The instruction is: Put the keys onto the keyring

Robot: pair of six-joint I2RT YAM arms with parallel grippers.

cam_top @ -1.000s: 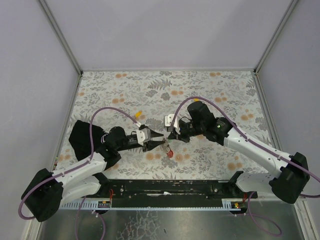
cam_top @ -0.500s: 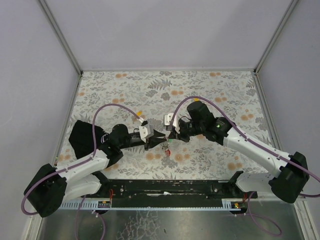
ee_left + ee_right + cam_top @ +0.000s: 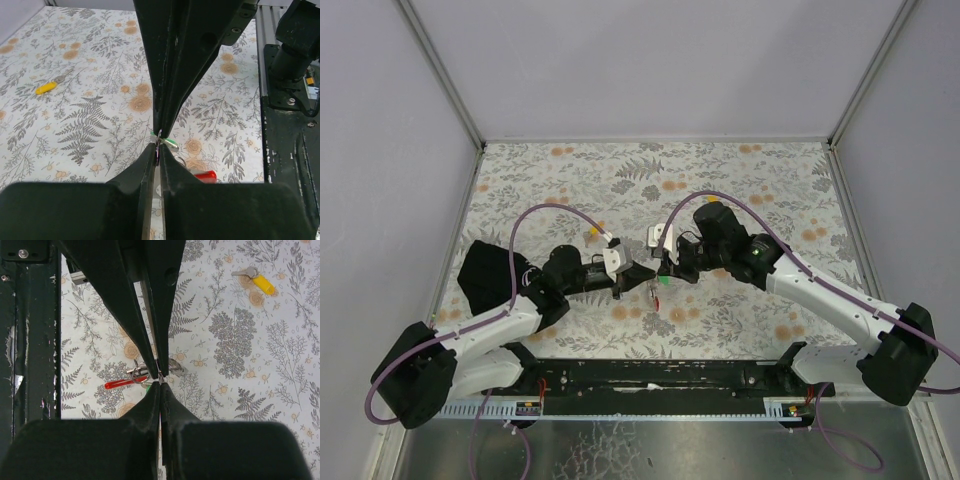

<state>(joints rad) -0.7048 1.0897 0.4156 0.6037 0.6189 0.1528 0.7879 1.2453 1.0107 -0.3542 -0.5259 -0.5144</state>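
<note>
Left gripper (image 3: 642, 274): just snapped closed, tip-to-tip with right gripper (image 3: 663, 271), likewise pinched tight.
Keyring (image 3: 205, 175): just under both meeting tips, green key (image 3: 168, 143) alongside.
Meaning: two-handed hold likely; threading can start.

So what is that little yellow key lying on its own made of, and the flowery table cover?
The key: its blade looks like bare metal, silvery with a slight shine. Its yellow head looks like smooth plastic, going by the flat, even colour. The table cover: a matte sheet printed with ferns and flowers, cloth or vinyl; the pictures do not settle which.
</note>
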